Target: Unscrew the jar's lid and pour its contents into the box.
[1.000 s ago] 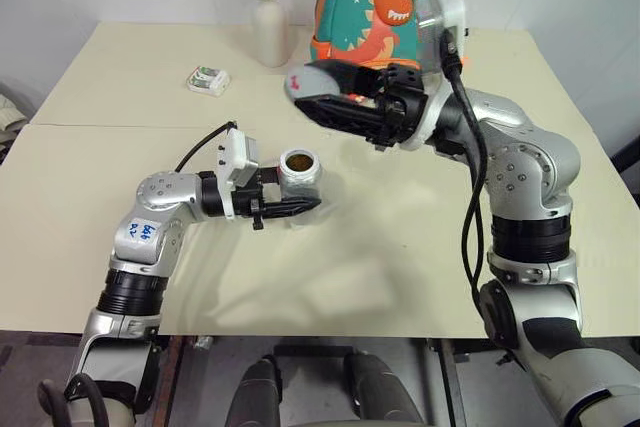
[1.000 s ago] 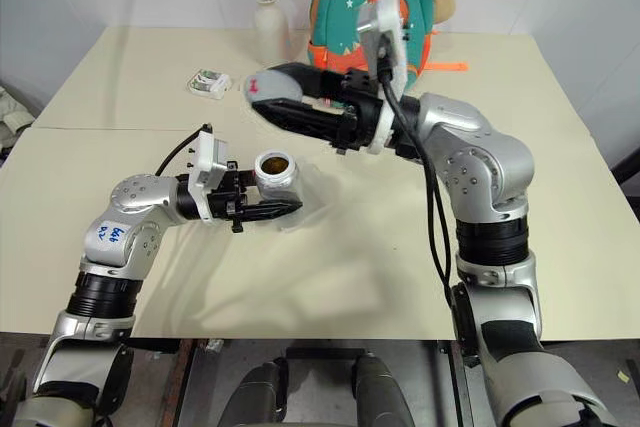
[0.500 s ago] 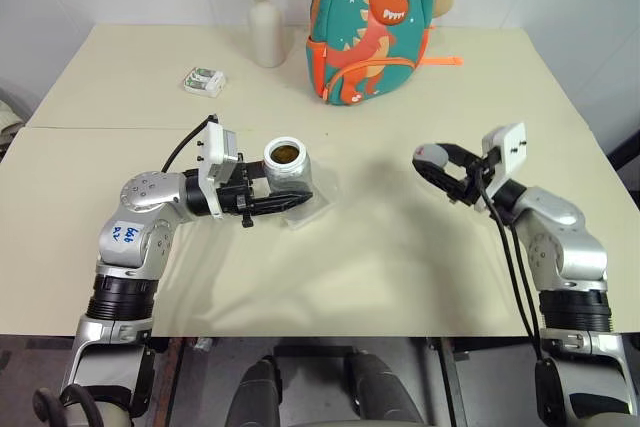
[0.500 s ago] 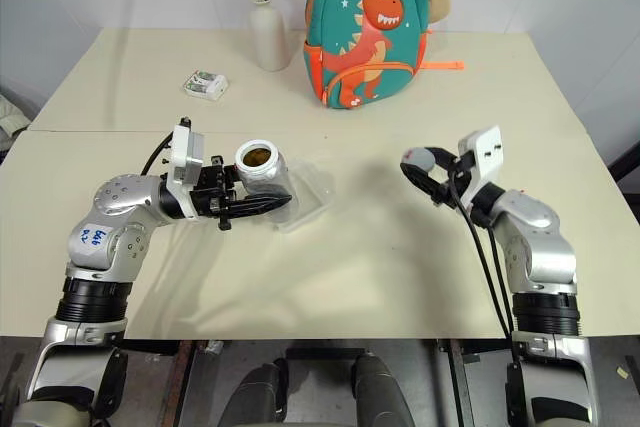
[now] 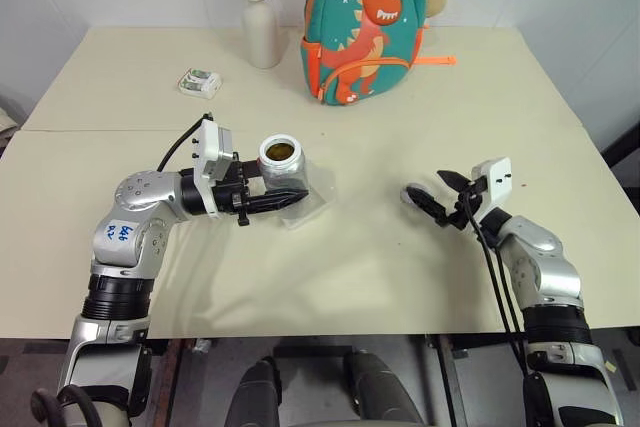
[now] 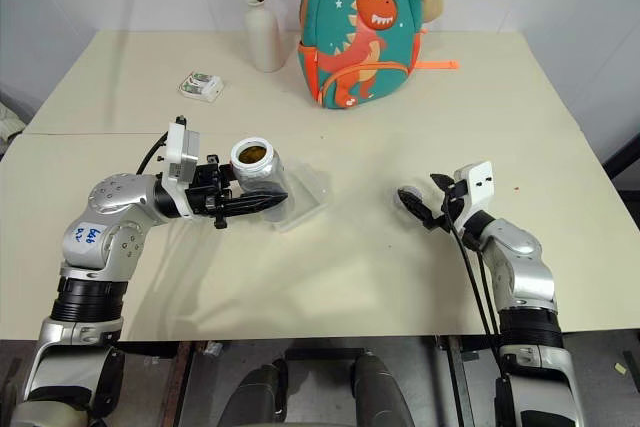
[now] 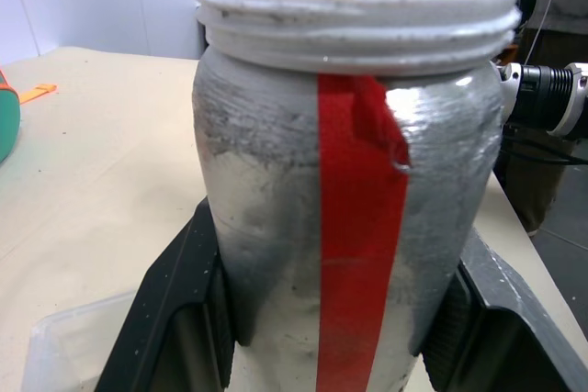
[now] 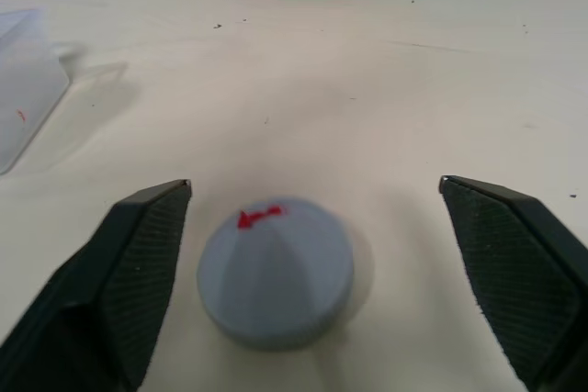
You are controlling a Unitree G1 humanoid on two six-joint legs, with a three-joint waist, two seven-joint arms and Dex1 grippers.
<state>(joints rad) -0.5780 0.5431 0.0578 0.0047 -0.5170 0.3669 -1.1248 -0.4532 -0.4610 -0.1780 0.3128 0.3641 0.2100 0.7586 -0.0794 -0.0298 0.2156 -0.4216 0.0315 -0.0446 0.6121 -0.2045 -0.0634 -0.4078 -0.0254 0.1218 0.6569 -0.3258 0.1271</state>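
Observation:
The silvery-grey jar [image 5: 283, 165] with a red stripe [image 7: 360, 227] stands upright and uncapped, my left gripper [image 5: 286, 189] shut on its body. Brown contents [image 5: 282, 152] show in its open mouth. It is held over the near left part of the clear box [image 5: 310, 209], which lies on the table. The grey lid [image 8: 276, 271] with a small red mark lies flat on the table at the right [image 5: 413, 194]. My right gripper [image 8: 314, 185] is open just above the table, one finger on each side of the lid and clear of it.
A white vase [image 5: 261, 32] with dried flowers and a green dinosaur backpack [image 5: 365, 27] stand at the back of the table. A small white-and-green packet [image 5: 197, 81] lies at the back left. Bare tabletop [image 5: 360, 257] stretches between the two arms.
My right arm swung down and to the right from above the jar, carrying the lid. The lid now rests on the table and the right gripper has opened. The left gripper kept the jar still.

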